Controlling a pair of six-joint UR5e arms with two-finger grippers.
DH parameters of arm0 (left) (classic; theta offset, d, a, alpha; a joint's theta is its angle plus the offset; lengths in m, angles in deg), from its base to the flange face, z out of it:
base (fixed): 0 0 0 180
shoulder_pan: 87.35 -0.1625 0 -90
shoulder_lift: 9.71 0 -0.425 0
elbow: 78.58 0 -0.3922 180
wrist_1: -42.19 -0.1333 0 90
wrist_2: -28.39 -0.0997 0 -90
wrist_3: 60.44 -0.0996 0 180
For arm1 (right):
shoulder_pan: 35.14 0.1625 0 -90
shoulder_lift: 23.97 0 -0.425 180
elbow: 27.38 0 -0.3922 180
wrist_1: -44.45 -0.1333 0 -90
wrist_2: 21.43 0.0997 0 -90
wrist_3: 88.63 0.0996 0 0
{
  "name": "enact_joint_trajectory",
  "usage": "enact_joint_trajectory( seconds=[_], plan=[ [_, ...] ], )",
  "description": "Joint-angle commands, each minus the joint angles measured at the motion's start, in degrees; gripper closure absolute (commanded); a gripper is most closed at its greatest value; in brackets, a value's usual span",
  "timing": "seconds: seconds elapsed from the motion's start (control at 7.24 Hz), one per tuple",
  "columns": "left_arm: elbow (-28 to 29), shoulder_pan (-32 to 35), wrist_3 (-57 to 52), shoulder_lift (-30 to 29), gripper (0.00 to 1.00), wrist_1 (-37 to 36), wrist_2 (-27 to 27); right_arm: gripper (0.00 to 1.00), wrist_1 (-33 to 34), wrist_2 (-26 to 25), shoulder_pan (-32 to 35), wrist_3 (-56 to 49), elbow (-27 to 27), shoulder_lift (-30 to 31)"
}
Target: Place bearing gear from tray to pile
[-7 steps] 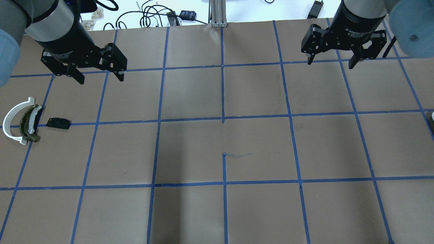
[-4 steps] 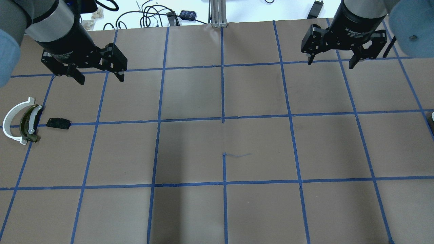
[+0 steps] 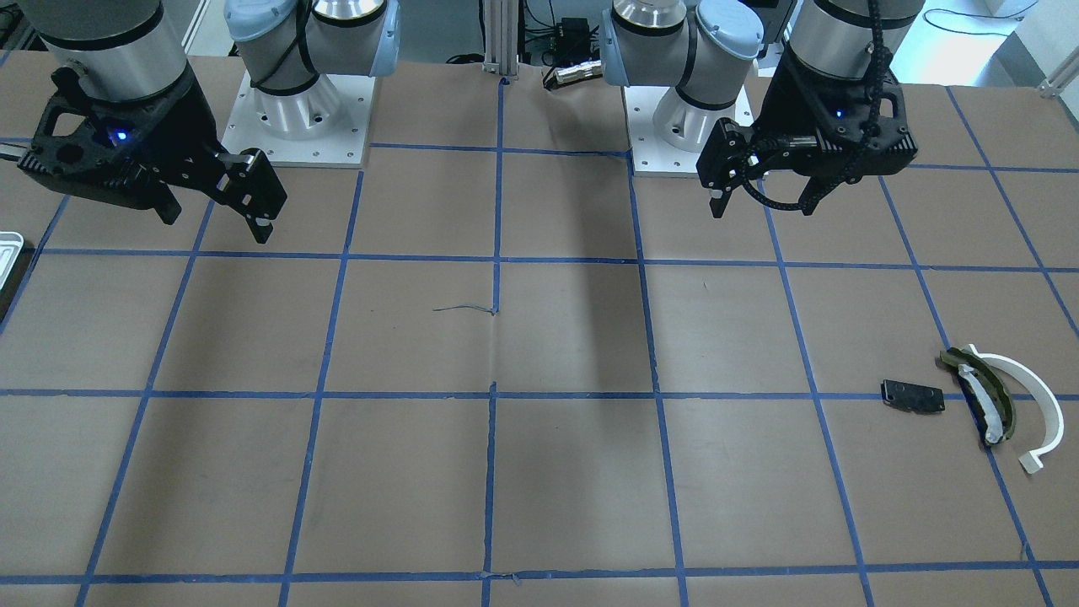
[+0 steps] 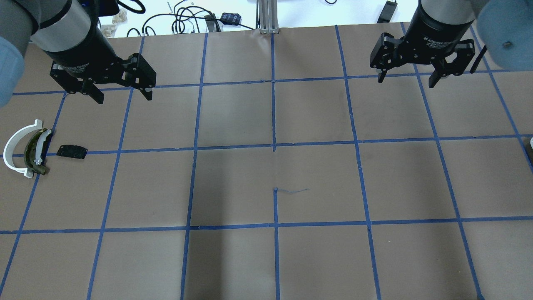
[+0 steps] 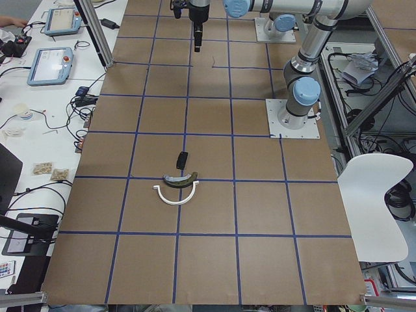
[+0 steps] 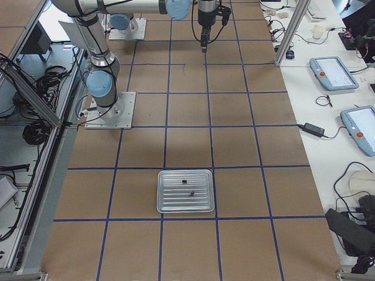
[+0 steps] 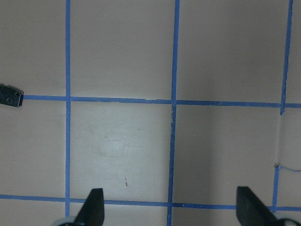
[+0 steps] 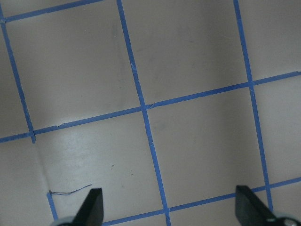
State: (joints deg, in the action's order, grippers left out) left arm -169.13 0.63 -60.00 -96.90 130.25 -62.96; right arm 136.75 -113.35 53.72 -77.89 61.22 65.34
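The silvery tray (image 6: pixel 170 202) lies on the table at my right end, and its corner shows in the front view (image 3: pixel 8 249). Two small dark parts (image 6: pixel 192 192) lie in it, too small to tell apart. The pile lies at my left end: a white half-ring (image 4: pixel 13 146), an olive curved piece (image 4: pixel 30 155) and a black plate (image 4: pixel 71 151). My left gripper (image 4: pixel 124 98) is open and empty, above the table beyond the pile. My right gripper (image 4: pixel 407 81) is open and empty at the far right. The left wrist view shows the black plate (image 7: pixel 10 95) at its edge.
The table is brown paper with a blue tape grid (image 4: pixel 273 148). Cables and a power brick (image 4: pixel 230 18) lie past the far edge. An aluminium post (image 4: pixel 266 16) stands at the far middle. The arm bases (image 3: pixel 295 118) stand at the near edge.
My right gripper has hardly moved. My left gripper and the pile have not moved.
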Motion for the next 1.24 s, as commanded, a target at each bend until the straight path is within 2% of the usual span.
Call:
enact_joint_trajectory(
  seconds=[0.0,0.28,0.41,0.55,0.83,1.1],
  plan=[
    [-0.2,0.0,0.0,0.0,0.0,0.0,0.0,0.0,-0.1,0.0,0.0,0.0,0.1,0.0],
    [0.0,0.0,0.0,0.0,0.0,0.0,0.0,0.0,-0.8,-0.3,-1.0,-0.4,-0.6,-0.2],
    [-0.1,0.0,0.0,0.1,0.0,0.0,0.0,0.0,-0.7,-1.6,-2.6,-6.4,-1.5,-0.6],
    [0.3,0.0,0.0,0.0,0.0,0.0,0.1,0.0,-1.9,-6.3,-6.8,-15.7,-2.1,-0.7],
    [0.0,0.0,0.0,0.0,0.0,0.0,0.1,0.0,-2.2,-6.1,-20.0,-34.3,-1.3,-0.6],
    [-0.1,0.0,0.0,0.1,0.0,0.0,0.1,0.0,-1.2,-5.8,-31.5,-48.0,-0.7,-3.9]
  ],
)
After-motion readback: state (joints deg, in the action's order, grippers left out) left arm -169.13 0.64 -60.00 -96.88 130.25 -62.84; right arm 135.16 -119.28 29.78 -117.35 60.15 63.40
